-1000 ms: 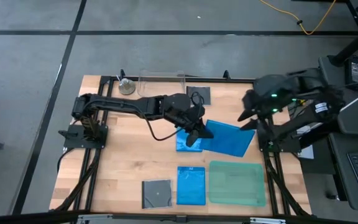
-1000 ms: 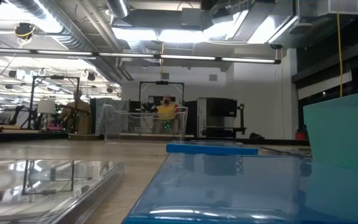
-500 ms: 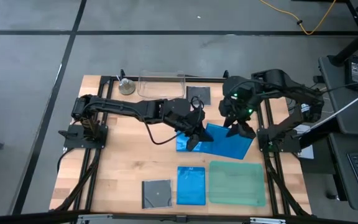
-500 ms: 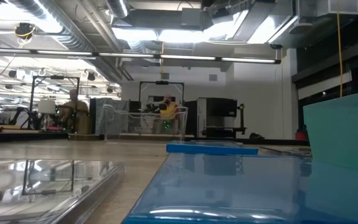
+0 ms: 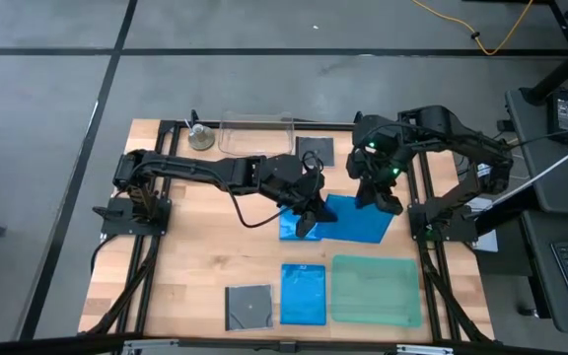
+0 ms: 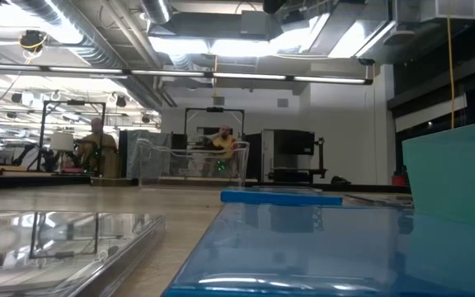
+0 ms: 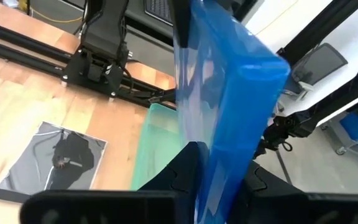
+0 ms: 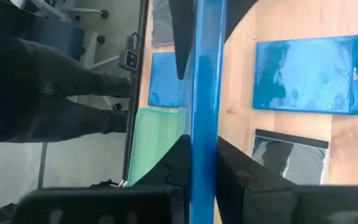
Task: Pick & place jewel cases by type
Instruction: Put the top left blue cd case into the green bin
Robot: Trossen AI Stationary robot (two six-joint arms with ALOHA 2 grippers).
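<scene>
A large bright blue jewel case (image 5: 358,222) hangs over the middle of the table between both grippers. My left gripper (image 5: 309,215) is shut on its left end and my right gripper (image 5: 375,202) is shut on its far right part. Partly under its left end, another blue jewel case (image 5: 290,231) lies flat on the wood. A third blue case (image 5: 303,294) and a dark grey square case (image 5: 249,306) lie flat near the front edge. One dark case (image 5: 315,150) lies at the far edge. My left gripper pinches the blue jewel case's left end (image 7: 225,146) between its two fingers, one on each flat face. The fingers come from the table's left, slanting slightly down. The case is lifted clear of the table. My right gripper pinches the same case at its far right edge (image 8: 205,134), one finger (image 8: 178,163) on each flat face. The fingers come from above, slanting down from the table's right side. The case sits edge-on between them, off the table.
A green translucent tray (image 5: 377,290) lies at the front right beside the blue case. A clear tub (image 5: 256,135) and a small round object (image 5: 201,138) stand at the far edge. Bare wood shows at the table's left and front left.
My right gripper has swung in from the table's right edge toward the held blue case, come down and shut on its far right part. The case has turned slightly and now looks narrower from above. My left gripper has kept its hold in place.
</scene>
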